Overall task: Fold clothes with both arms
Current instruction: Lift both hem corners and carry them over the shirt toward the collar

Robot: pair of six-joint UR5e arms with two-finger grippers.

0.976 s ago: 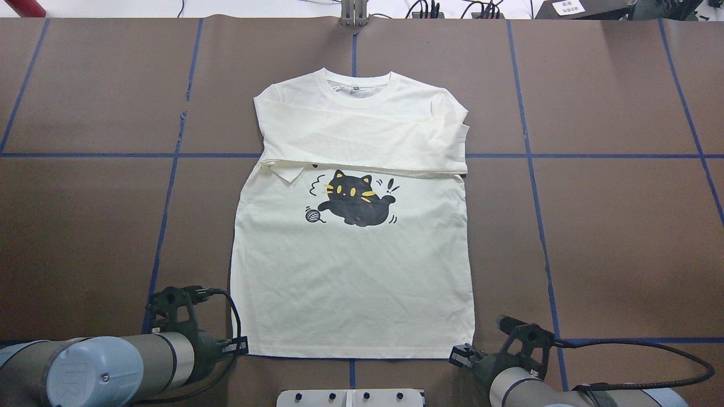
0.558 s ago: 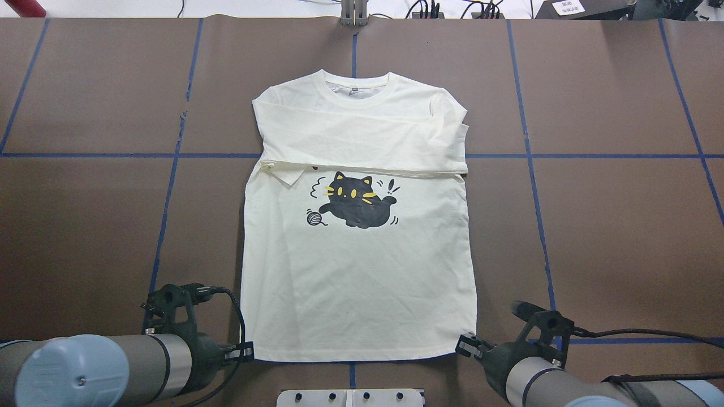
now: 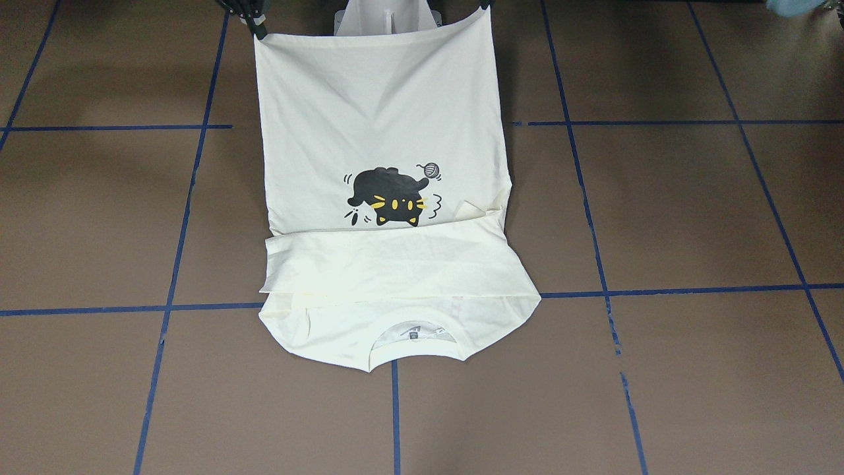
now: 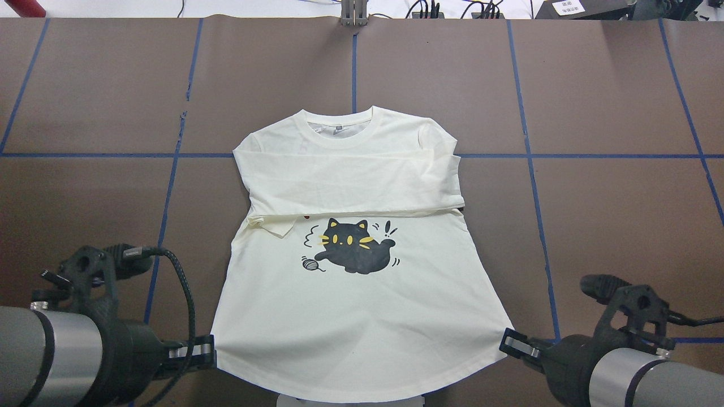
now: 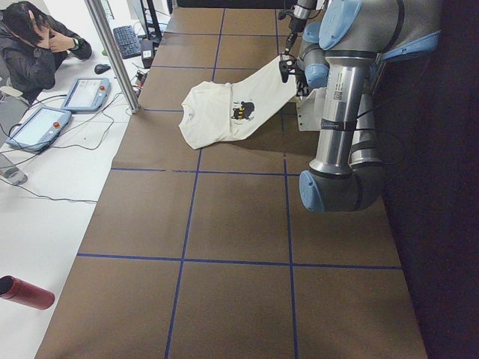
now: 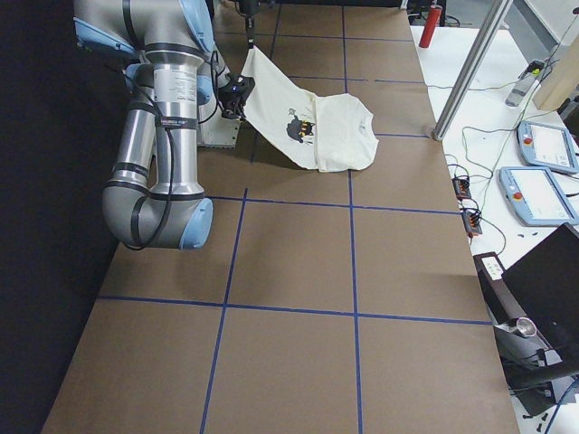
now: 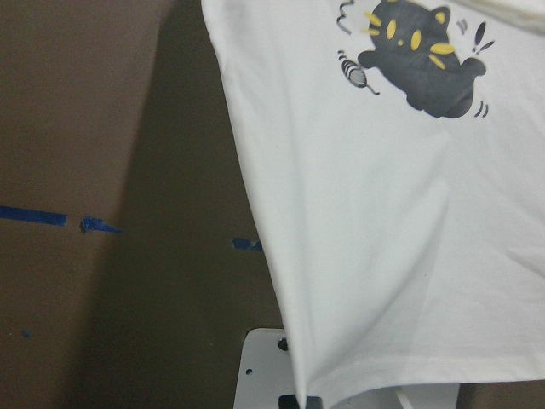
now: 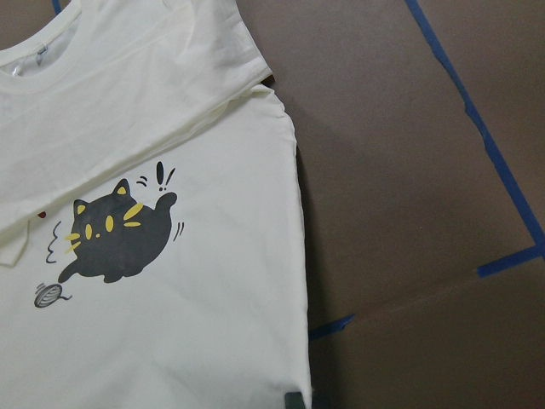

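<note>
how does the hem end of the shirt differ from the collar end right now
The hem end is raised off the table, held at its corners by the left gripper and right gripper. The collar end rests on the table with nothing gripping it. The hem end is a single spread layer, while the collar end has the sleeves folded across it. Both are the same cream-white fabric.

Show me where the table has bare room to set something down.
Bare table lies on both sides of the shirt and beyond its collar. Crowded: the near edge, where the left tool and right tool hold the lifted hem corners.
</note>
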